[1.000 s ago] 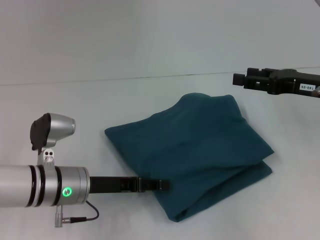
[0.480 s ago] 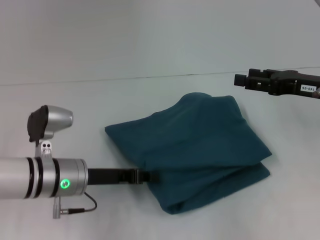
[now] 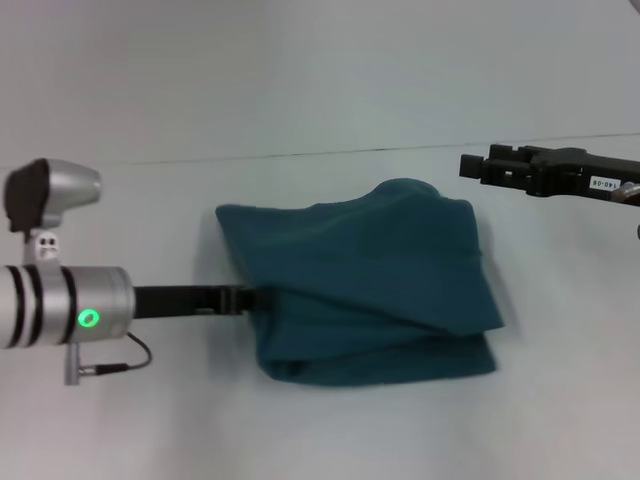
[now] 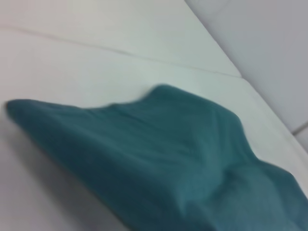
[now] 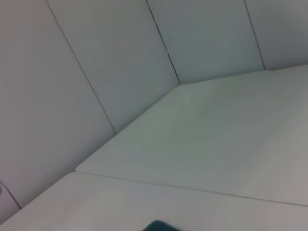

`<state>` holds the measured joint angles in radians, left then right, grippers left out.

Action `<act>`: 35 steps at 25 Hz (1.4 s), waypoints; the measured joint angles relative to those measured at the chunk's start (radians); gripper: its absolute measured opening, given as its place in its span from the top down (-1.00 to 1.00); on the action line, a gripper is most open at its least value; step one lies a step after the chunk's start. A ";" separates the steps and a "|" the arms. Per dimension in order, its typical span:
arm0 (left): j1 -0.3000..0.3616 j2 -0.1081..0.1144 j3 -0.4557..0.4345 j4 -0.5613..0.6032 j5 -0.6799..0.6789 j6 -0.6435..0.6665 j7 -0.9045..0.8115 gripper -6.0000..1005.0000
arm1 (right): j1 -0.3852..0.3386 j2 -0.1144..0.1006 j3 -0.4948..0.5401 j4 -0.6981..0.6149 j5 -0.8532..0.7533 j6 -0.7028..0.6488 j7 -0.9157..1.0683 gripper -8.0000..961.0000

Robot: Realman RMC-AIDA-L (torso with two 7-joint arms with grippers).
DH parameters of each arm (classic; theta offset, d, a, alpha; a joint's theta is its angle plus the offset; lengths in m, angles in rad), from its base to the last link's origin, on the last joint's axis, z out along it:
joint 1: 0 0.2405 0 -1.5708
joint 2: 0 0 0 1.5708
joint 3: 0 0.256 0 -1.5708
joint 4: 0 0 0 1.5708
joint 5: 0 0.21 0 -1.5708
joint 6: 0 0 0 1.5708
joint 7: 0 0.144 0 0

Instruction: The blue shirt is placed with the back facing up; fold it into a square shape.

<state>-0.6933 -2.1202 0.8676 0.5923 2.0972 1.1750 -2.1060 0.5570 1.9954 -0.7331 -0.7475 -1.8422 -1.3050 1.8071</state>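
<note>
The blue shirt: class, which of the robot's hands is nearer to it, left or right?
Left. The left hand is at the blue shirt, its tip meeting the shirt's left edge. The right hand hovers apart from it, beyond the far right corner, touching nothing.

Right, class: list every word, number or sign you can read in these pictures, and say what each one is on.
White label on the right end effector: printed characters, too small to read.
Blue shirt: no lettering shows.
Left end effector, at the shirt's edge: no text.
</note>
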 joint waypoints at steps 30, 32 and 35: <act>0.113 0.016 -0.054 0.140 0.077 0.027 0.056 0.26 | 0.012 0.012 -0.031 0.009 -0.002 0.076 -0.002 -0.55; 0.138 0.004 -0.068 0.197 0.066 0.075 0.055 0.10 | 0.019 0.011 -0.042 0.016 -0.009 0.086 0.009 -0.55; 0.169 -0.015 -0.093 0.267 0.032 0.158 0.069 -0.10 | 0.038 0.010 -0.047 0.030 -0.054 0.113 0.053 -0.55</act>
<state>-0.5243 -2.1350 0.7744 0.8596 2.1289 1.3333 -2.0367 0.5951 2.0050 -0.7801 -0.7179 -1.8959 -1.1922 1.8600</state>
